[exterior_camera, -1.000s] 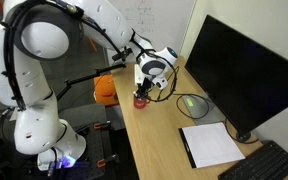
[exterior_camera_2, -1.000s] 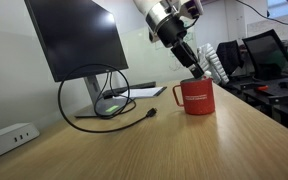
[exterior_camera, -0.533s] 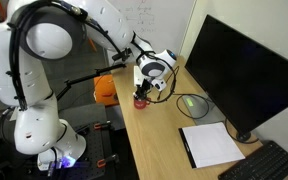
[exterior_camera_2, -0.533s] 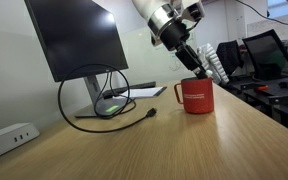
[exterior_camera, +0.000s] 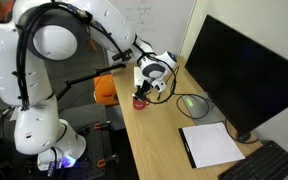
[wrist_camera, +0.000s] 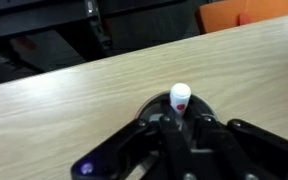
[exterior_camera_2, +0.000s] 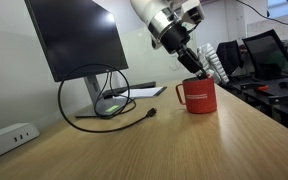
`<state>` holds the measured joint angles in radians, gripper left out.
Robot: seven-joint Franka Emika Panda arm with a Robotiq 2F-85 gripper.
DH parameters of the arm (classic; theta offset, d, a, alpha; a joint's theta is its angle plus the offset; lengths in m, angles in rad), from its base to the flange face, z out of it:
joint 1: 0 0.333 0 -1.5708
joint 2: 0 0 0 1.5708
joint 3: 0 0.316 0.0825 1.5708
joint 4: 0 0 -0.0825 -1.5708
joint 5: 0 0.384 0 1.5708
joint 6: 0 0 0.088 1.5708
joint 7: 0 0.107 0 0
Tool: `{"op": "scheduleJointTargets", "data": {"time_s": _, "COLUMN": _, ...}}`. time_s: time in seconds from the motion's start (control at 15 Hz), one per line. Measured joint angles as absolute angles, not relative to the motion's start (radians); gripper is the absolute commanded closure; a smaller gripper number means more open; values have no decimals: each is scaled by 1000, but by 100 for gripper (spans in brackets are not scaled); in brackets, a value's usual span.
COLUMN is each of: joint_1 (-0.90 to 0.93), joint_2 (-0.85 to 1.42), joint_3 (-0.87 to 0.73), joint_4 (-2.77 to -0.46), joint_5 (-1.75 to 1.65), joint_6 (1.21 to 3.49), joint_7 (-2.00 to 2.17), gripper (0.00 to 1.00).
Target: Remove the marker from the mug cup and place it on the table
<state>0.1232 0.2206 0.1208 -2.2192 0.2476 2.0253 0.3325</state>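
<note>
In the wrist view the marker stands upright with its whitish, red-dotted cap up, inside the dark mug cup. My gripper reaches down into the cup with a finger pressed on each side of the marker. In both exterior views the gripper sits right over the reddish mug, which stands on the light-wood table. The marker is too small to make out there.
An orange object sits near the table's edge beside the mug. A black monitor with a looped cable, a white sheet, a keyboard and a power strip are also on the table.
The gripper has shifted slightly down over the mug. The mug has moved slightly.
</note>
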Motion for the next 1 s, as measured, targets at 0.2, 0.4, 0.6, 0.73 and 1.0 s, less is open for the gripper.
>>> {"op": "scheduleJointTargets", "data": {"time_s": 0.2, "joint_1": 122, "joint_2": 215, "joint_3": 118, "joint_4": -2210, "joint_5": 249, "joint_6": 2025, "joint_7": 313, "gripper": 95}}
{"op": "scheduleJointTargets", "data": {"time_s": 0.4, "joint_1": 113, "joint_2": 193, "joint_3": 116, "joint_4": -2207, "joint_5": 269, "joint_6": 2006, "joint_7": 273, "gripper": 95}}
{"op": "scheduleJointTargets", "data": {"time_s": 0.6, "joint_1": 103, "joint_2": 158, "joint_3": 110, "joint_4": -2207, "joint_5": 297, "joint_6": 1974, "joint_7": 236, "gripper": 95}}
{"op": "scheduleJointTargets", "data": {"time_s": 0.73, "joint_1": 96, "joint_2": 127, "joint_3": 106, "joint_4": -2210, "joint_5": 318, "joint_6": 1960, "joint_7": 207, "gripper": 95}}
{"op": "scheduleJointTargets", "data": {"time_s": 1.0, "joint_1": 76, "joint_2": 32, "joint_3": 97, "joint_4": -2239, "joint_5": 385, "joint_6": 1927, "joint_7": 116, "gripper": 95}}
